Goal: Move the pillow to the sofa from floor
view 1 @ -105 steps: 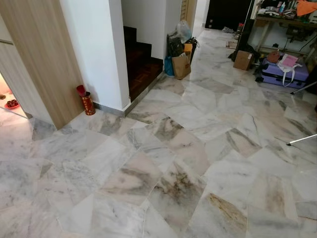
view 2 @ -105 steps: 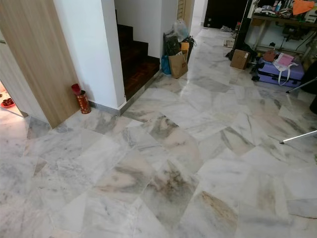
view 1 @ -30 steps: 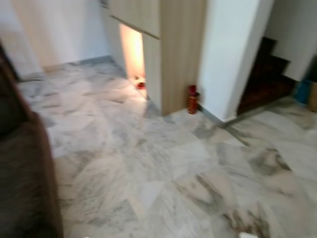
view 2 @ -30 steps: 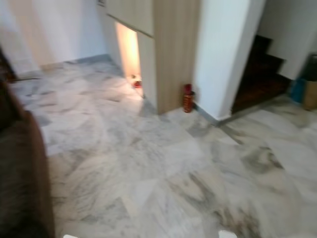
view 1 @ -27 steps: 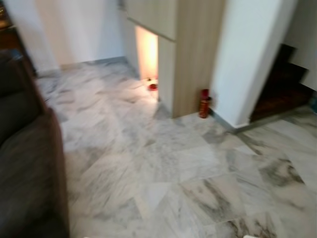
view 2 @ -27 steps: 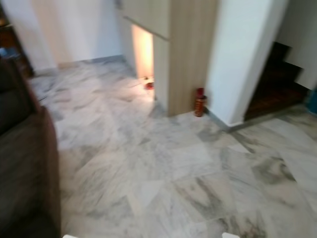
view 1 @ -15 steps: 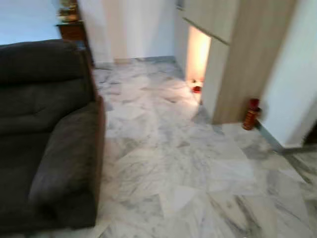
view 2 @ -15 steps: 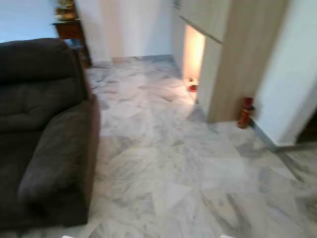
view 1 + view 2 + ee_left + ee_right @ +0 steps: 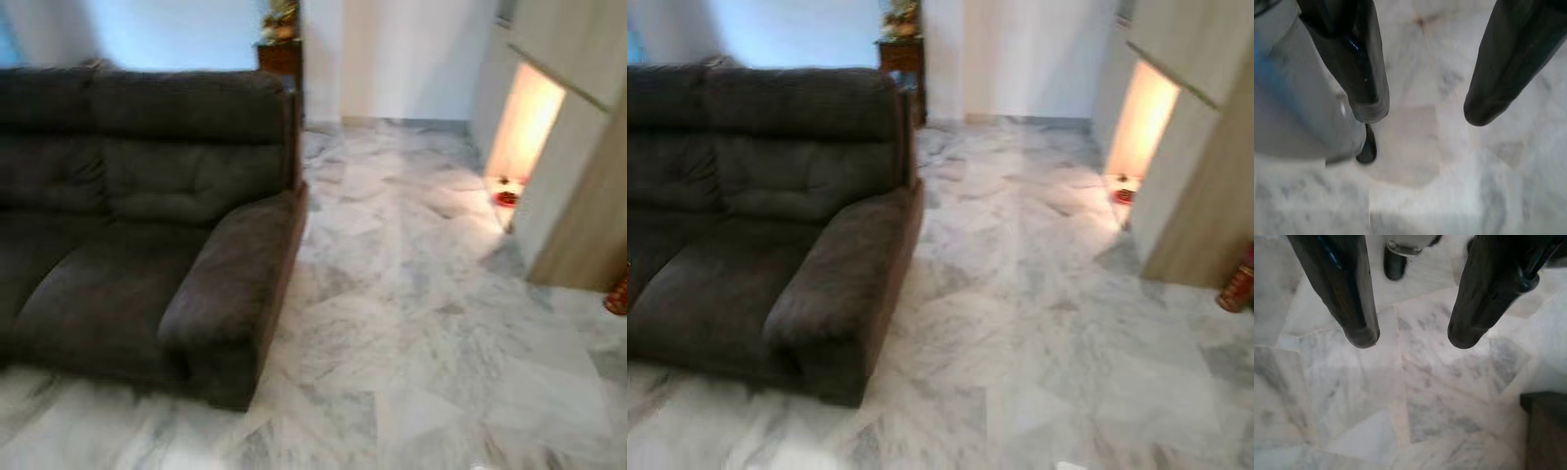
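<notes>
One dark sofa (image 9: 147,245) stands on the marble floor (image 9: 421,343) to my left, its seat bare; I see no pillow from where I look. My left claw (image 9: 1422,112) and right claw (image 9: 1413,340) hang spread over tiles.

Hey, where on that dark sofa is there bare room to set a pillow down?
The seat cushions of the sofa look bare from the backrest to the front edge, bordered on the robot's right by the padded armrest. The marble floor between the armrest and the wooden cabinet is also open. Nothing here looks crowded. The picture is blurred, so small items could be missed.
</notes>
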Robot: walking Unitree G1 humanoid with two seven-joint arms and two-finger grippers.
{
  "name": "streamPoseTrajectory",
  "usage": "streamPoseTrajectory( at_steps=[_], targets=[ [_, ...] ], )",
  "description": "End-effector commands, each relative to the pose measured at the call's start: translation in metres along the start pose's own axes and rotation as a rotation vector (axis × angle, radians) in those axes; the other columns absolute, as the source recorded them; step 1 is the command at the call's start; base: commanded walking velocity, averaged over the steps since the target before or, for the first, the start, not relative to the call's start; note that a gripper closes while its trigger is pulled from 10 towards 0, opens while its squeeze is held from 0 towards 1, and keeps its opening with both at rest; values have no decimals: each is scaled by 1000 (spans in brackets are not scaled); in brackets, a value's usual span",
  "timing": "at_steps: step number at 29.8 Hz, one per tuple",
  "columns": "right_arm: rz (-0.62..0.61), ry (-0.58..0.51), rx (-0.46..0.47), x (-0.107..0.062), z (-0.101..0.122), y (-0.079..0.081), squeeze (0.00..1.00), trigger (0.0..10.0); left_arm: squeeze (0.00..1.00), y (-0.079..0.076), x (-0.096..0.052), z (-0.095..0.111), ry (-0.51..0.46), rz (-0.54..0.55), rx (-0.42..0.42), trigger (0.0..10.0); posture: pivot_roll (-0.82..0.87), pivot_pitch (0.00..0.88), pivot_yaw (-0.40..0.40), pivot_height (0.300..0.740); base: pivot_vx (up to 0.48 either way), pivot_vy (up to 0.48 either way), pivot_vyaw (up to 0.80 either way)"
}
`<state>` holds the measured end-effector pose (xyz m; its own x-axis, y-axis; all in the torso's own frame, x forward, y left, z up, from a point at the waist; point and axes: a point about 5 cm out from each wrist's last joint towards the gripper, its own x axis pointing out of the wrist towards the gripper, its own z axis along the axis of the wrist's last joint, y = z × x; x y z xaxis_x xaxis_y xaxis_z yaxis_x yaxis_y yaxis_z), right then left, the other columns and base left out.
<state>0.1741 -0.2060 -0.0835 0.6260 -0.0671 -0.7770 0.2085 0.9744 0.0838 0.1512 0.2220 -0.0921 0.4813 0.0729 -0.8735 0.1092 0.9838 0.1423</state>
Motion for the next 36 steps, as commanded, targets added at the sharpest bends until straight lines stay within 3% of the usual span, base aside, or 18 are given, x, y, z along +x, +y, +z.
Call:
streamPoseTrajectory(
  at_steps=[1, 9, 24, 36],
  targets=[
    [-23, 17, 17, -3, -6, -8, 0, 10000, 0, 1, 1, 5, -15, 0, -4, 10000, -52, 11, 14, 740, 0, 0, 0],
    [-30, 10, 37, -3, -6, -8, 0, 10000, 0, 2, 0, 4, -11, 3, -15, 10000, -51, 15, 16, 740, 0, 70, 0],
    [-27, 6, 50, -2, -6, -7, 0, 10000, 0, 9, -2, -4, 4, 9, -16, 10000, -51, 21, 23, 740, 0, 409, 0],
    [-23, 5, 51, -2, -6, -6, 0, 10000, 0, 6, -1, -4, 4, 3, -15, 10000, -47, 19, 21, 740, 0, 429, 0]
  ],
)
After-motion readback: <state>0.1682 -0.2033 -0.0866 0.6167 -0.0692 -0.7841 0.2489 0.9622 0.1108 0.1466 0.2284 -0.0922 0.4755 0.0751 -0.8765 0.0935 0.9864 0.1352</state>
